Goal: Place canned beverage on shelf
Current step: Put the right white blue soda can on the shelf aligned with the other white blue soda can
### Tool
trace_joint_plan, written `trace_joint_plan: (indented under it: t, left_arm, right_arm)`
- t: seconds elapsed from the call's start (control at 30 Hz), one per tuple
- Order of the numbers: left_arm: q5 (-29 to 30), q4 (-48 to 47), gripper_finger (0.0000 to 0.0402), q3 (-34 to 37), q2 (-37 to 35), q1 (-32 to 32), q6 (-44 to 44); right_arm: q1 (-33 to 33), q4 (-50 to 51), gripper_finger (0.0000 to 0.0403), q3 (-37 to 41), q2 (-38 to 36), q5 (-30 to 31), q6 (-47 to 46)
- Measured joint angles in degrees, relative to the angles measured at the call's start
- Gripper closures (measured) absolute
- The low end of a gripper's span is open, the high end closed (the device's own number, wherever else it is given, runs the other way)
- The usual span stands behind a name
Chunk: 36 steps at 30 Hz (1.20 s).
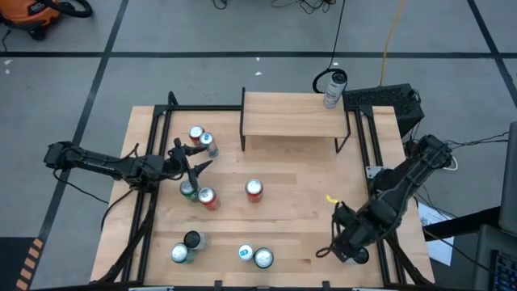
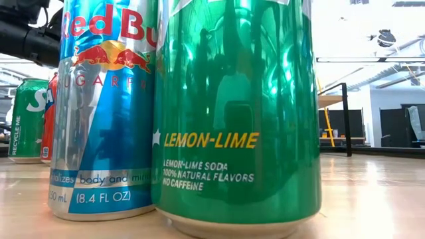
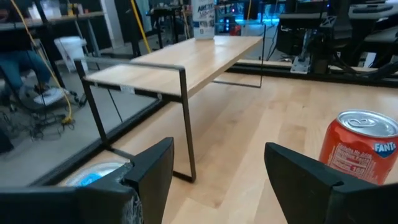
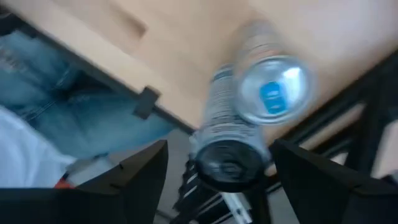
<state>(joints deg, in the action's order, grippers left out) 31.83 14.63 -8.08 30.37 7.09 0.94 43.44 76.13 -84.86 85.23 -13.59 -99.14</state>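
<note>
Several beverage cans stand upright on the table. The shelf is at the far middle, with one can on its right end. My left gripper hangs level at the table's left, open, pointing at the shelf. An orange Fanta can stands just outside one finger and a blue-topped can outside the other. My right gripper points down over the near right of the table, open. Its wrist view shows a blue-tabbed can and a dark-topped can, both blurred, below it.
A red can stands at mid-table, a green and a red can near my left gripper, and more cans along the near edge. A Red Bull can and a lemon-lime can fill the low view. A person's jeans show beyond the near edge.
</note>
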Motion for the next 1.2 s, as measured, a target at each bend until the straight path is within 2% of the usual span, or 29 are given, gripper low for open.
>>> trace_joint_plan:
  t: [0.1, 0.23, 0.47, 0.73, 1.0, 1.2]
  left_arm:
    - [0.0, 0.6, 0.0150, 0.0, 0.0, 0.0, -0.5]
    - [0.0, 0.4, 0.0150, 0.0, 0.0, 0.0, -1.6]
    - [0.1, 0.4, 0.0150, 0.0, 0.0, 0.0, 0.3]
    - [0.0, -0.1, 0.0150, 0.0, 0.6, 0.0, 1.8]
    - [0.0, -0.1, 0.0150, 0.0, 1.7, 0.0, 1.8]
    - [0.0, -0.1, 0.0150, 0.0, 3.0, 0.0, 1.8]
  right_arm:
    - [2.0, 3.4, 0.0125, -2.1, 0.9, 0.1, -0.6]
    - [5.3, 2.4, 0.0125, -2.9, 1.9, 0.0, 1.0]
    - [8.8, 1.8, 0.0125, -2.9, 2.7, 1.6, -3.3]
    - [9.9, 1.2, 0.0123, -2.9, 2.7, 7.5, -3.1]
    - [9.9, 2.3, 0.0102, -2.8, 3.0, 7.8, -2.8]
    - [10.4, 1.6, 0.0094, -2.8, 6.3, 7.8, -2.1]
